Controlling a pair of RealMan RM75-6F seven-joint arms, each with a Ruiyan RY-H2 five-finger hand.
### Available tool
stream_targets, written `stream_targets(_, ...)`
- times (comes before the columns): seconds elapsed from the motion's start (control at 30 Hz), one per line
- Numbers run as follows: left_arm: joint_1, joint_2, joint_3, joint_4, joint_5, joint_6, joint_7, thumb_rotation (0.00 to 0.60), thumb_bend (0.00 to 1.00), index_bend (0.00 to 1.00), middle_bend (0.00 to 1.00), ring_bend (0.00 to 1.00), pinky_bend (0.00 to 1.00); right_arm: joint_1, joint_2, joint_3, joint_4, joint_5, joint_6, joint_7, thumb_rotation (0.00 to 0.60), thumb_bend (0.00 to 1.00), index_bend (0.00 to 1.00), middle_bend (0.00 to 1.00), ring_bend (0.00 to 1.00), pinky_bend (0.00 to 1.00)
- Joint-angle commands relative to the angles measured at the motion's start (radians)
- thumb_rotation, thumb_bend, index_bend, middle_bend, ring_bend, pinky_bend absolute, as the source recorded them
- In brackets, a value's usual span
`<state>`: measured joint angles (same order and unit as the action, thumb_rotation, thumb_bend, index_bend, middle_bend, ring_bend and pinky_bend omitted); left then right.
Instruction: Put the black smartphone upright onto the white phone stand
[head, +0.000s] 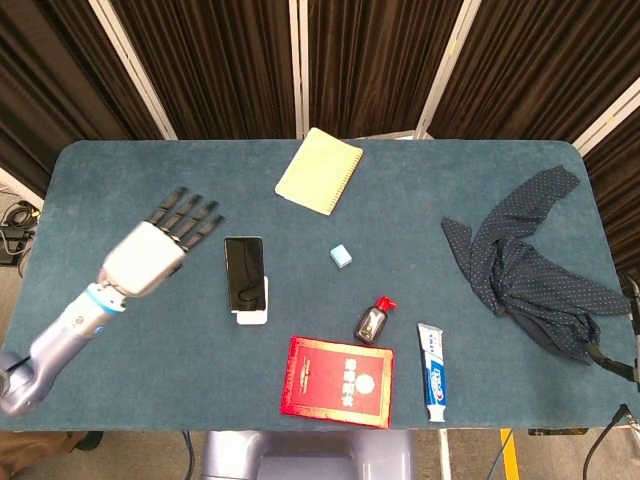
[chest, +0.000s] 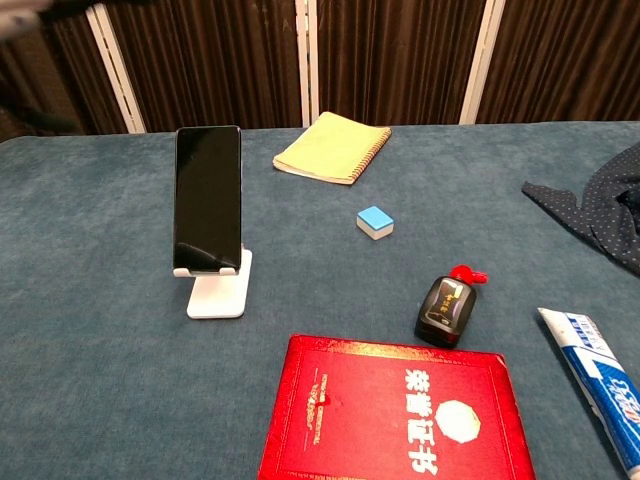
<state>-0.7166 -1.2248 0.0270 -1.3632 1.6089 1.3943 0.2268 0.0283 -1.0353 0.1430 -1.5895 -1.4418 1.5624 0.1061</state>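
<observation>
Overhead, teal table (head: 120, 180) before dark brown curtains (head: 220, 60), white rails.

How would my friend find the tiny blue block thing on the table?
Start at the yellow spiral notebook at the far middle of the teal table, then come toward the robot. The small light-blue block sits alone, right of the black smartphone on the white phone stand. It is the smallest thing there and the only pale blue one.
</observation>
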Motion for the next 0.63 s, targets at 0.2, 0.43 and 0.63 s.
stream_targets(0.2,0.261,0.083,-0.009,-0.269,-0.282,0.106,-0.05,0.6,0.0,0.0,0.0,0.0,0.0,0.001,-0.005,-0.002,-0.002,-0.006,0.004,-0.017,0.6,0.0,0.0,0.0,0.0,0.0)
stream_targets(0.43,0.412,0.125,0.054,-0.412,-0.313,0.201,-0.023,0.6,0.0,0.0,0.0,0.0,0.0,0.0,-0.007,-0.001,-0.004,-0.009,0.011,-0.027,0.6,0.0,0.0,0.0,0.0,0.0)
stream_targets(0.63,0.481,0.088,0.073,-0.397,-0.262,0.258,-0.024,0.6,0.0,0.0,0.0,0.0,0.0,-0.002,-0.009,-0.003,-0.004,-0.014,0.018,-0.034,0.6,0.0,0.0,0.0,0.0,0.0)
